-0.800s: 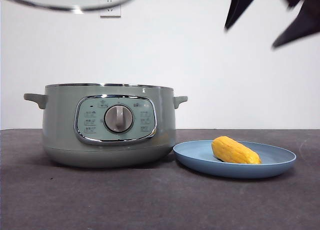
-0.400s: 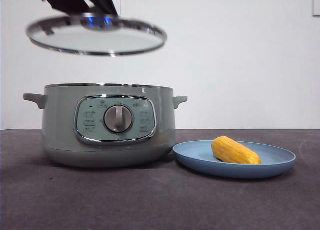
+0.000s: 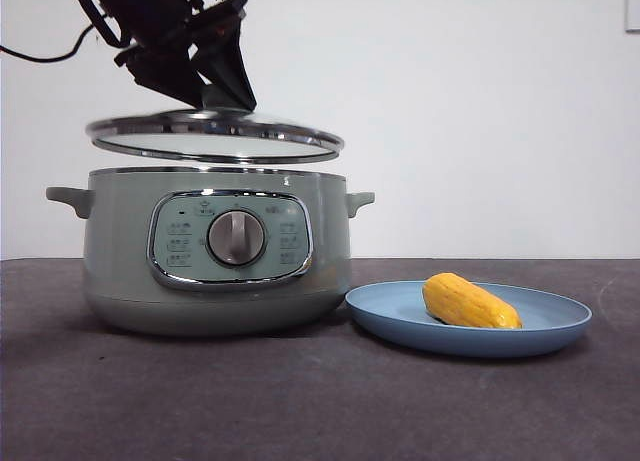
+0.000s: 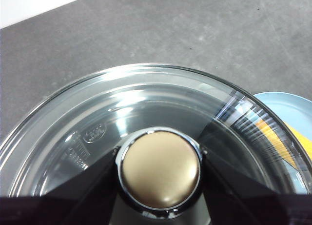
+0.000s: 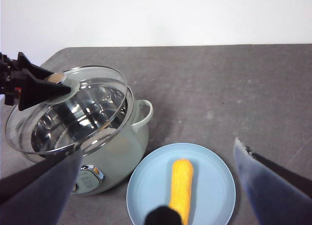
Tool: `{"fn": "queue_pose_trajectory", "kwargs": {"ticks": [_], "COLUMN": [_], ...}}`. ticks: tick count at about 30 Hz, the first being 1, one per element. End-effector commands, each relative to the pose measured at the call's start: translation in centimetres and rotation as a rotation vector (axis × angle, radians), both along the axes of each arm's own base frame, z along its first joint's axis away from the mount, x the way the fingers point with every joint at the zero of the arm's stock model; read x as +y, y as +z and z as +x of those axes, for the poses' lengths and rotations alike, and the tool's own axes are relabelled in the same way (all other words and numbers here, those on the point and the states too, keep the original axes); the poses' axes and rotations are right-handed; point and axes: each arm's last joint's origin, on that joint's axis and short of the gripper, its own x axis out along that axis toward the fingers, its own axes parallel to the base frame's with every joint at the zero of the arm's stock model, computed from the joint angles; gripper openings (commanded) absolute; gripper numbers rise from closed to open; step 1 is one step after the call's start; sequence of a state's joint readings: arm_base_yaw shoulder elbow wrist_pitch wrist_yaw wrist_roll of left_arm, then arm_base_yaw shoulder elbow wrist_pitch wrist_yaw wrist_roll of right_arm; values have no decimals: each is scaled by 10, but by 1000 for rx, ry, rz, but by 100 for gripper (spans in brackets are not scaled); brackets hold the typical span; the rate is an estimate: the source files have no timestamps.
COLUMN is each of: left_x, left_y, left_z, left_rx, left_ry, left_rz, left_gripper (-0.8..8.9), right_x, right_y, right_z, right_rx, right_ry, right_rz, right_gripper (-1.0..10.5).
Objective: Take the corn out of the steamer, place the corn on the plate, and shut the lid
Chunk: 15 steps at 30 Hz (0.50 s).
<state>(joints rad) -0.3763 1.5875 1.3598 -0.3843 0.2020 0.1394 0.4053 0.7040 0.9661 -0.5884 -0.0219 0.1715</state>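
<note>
The left claw (image 3: 222,99) grips the knob of the lid (image 3: 215,139), holding it just above the steamer (image 3: 215,251). The corn (image 3: 468,301) lies on the plate (image 3: 555,331), at the steamer's 3 o'clock on the worktop (image 3: 300,401). The right claw (image 5: 161,186) hangs wide open above the plate.

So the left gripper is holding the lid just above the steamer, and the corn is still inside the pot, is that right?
Not quite. The corn already lies on the plate, as the front view shows. The rest holds: the left gripper holds the lid just above the steamer.
</note>
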Motion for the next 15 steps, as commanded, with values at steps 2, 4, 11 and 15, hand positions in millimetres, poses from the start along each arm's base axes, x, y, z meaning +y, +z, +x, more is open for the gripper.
{"fn": "queue_pose_trajectory", "kwargs": {"ticks": [2,4,11,15], "left_x": [-4,-4,-4,-4], "left_y": [4,0,-4,-6], "left_z": [5,8,8,7], "left_rx": [-57,-42,-25,-2], "left_ry": [-14,-12,-2,-3], "left_rz": [-6,1,20,29], "left_gripper": [-8,-8,-8,-8], "right_x": [0,0,0,0], "right_y": [-2,-2,-2,-2], "right_z": [0,0,1,1], "right_rx": [-2,-2,0,0], "right_ry": [-1,-2,-1,-1], "right_rz": [-9,-9,-10,-10], "right_gripper": [630,630,630,630]}}
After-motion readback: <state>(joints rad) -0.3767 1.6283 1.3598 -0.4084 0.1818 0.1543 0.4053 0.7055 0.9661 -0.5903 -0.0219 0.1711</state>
